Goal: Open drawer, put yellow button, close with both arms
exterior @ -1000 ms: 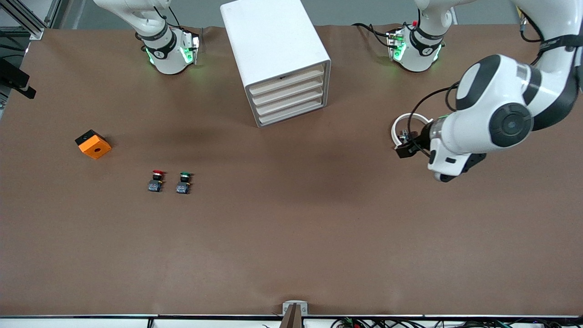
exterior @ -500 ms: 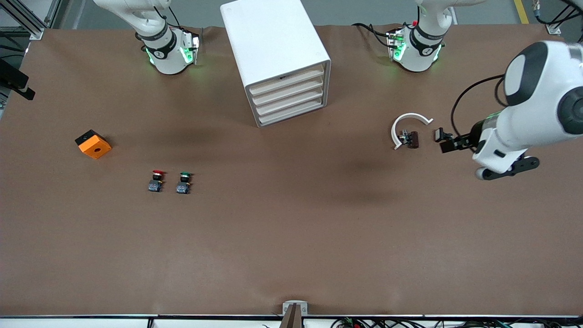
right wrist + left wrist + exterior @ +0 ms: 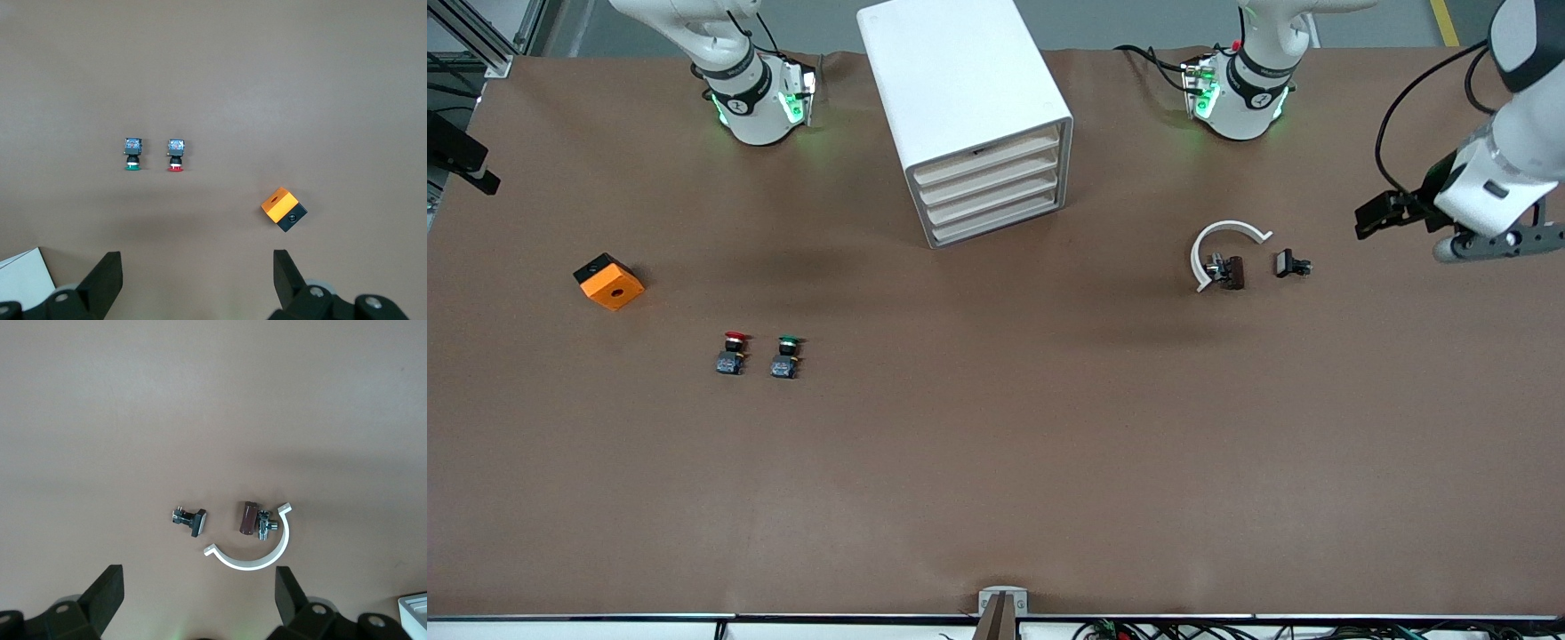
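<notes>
Your landmark is the white cabinet (image 3: 967, 116), standing between the two arm bases; all four beige fronts sit flush, so the top drawer (image 3: 985, 158) is shut; the yellow button shows in none of your views, so you cannot tell where it is.

Toward the right arm's end from the cabinet, and nearer the front camera, you have the red button (image 3: 732, 352) and the green button (image 3: 786, 356) side by side, close but apart, lying on their sides; the orange box (image 3: 608, 281) with a black side and a hole in its top face lies farther toward that end than the pair, well apart from them.

Toward the left arm's end from the cabinet, a white half-ring clip (image 3: 1224, 242) lies flat on the table; a small brown-and-metal part (image 3: 1226, 270) sits inside its curve; a small black-headed part (image 3: 1288, 264) lies just beside the clip, outside it, not touching.

Left gripper (image 3: 1372, 216) is in the air over bare table toward the left arm's end, well away from the cabinet and past the clip; its wrist view shows the fingers (image 3: 107, 590) spread wide, holding nothing.

Right gripper (image 3: 197, 277) is mostly out of the front view; its wrist view looks down on the two buttons and the orange box, fingers (image 3: 103, 277) spread wide and empty, a cabinet corner just at the edge.
</notes>
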Tool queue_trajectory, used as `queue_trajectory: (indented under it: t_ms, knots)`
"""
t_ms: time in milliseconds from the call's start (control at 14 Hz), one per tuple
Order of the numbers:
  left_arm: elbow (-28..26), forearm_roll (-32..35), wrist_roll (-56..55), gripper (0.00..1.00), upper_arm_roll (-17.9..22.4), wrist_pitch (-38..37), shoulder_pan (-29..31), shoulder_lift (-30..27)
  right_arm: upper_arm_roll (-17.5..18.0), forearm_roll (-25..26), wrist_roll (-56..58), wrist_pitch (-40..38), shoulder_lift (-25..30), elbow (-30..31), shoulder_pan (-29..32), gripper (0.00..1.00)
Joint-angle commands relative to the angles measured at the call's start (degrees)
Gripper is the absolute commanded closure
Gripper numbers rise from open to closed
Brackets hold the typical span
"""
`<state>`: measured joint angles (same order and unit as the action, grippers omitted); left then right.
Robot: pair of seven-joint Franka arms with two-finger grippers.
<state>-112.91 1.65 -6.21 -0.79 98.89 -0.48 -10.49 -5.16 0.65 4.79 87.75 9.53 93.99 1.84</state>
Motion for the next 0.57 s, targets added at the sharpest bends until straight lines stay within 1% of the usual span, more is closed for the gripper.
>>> queue_trajectory:
  t_ms: [0, 357, 500]
  knots:
    - [-2.1, 0.1, 0.7, 0.00, -3.5, 1.5, 2.1, -5.1, -0.2, -0.7, 0.4, 1.0, 2.0, 2.2, -0.2, 0.00]
    - [5.8, -0.1, 1.1, 0.00, -3.3, -4.0, 2.0, -4.9, -0.2, -0.7, 0.4, 1.0, 2.0, 2.2, -0.2, 0.00]
    - [9.0, -1.5, 1.0, 0.00, -3.3, -6.9, 1.9, -4.1, -0.2, -0.7, 0.5, 1.0, 2.0, 2.2, -0.2, 0.00]
